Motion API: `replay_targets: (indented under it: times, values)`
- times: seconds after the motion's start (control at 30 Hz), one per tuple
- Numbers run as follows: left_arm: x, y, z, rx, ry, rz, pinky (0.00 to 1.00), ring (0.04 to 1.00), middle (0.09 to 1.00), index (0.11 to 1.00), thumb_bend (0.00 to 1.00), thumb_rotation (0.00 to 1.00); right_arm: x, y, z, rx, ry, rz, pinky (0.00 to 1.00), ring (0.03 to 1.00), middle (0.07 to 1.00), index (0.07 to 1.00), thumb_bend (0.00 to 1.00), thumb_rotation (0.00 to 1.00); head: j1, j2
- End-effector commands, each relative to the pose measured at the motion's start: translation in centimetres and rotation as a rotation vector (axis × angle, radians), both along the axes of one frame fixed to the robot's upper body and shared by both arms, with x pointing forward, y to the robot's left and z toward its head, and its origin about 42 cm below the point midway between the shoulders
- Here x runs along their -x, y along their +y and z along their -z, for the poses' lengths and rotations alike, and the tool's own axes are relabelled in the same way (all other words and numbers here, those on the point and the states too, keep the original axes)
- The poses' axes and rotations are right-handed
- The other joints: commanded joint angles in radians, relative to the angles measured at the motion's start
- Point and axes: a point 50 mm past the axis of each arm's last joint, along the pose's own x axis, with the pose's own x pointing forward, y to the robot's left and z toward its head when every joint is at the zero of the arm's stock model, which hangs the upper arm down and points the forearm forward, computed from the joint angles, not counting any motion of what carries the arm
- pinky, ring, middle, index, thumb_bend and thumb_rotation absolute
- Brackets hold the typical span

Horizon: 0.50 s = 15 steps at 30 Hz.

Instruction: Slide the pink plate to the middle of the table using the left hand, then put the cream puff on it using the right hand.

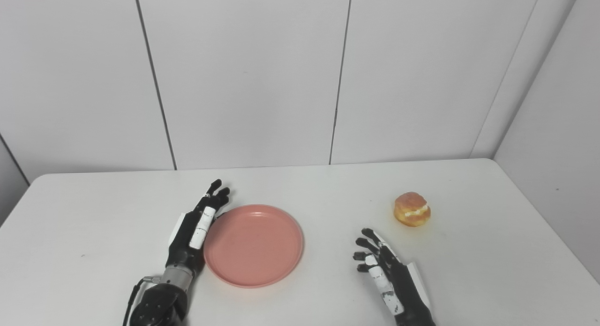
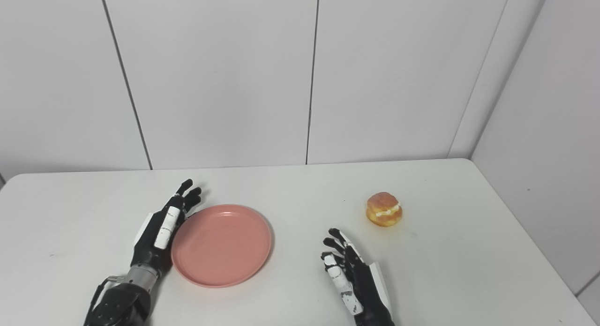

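- Your left hand [image 1: 196, 230] lies flat with its fingers stretched out and holds nothing; its edge is against the left rim of the pink plate [image 1: 253, 245].
- The plate sits a little left of the middle of the counter [image 1: 93, 213], so I judge the slide is nearly done or needs only a small push more.
- Your right hand [image 1: 385, 270] is also released, fingers spread, resting near the front edge.
- The cream puff [image 1: 412, 209] stands alone beyond this hand, apart from it and from the plate.
- Picking it and placing it is all left to do.
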Motion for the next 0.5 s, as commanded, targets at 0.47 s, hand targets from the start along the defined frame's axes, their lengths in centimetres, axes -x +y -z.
replay_targets:
  times: [0.47]
  values:
    - [0.7, -1.2, 1.2, 0.017, 0.036, 0.019, 0.79, 0.933, 0.919, 0.922, 0.9, 0.87, 1.4, 0.4, 0.1, -0.032, 0.025, 0.024, 0.68, 0.774, 0.828, 0.877, 0.77, 1.0, 0.007, 0.007]
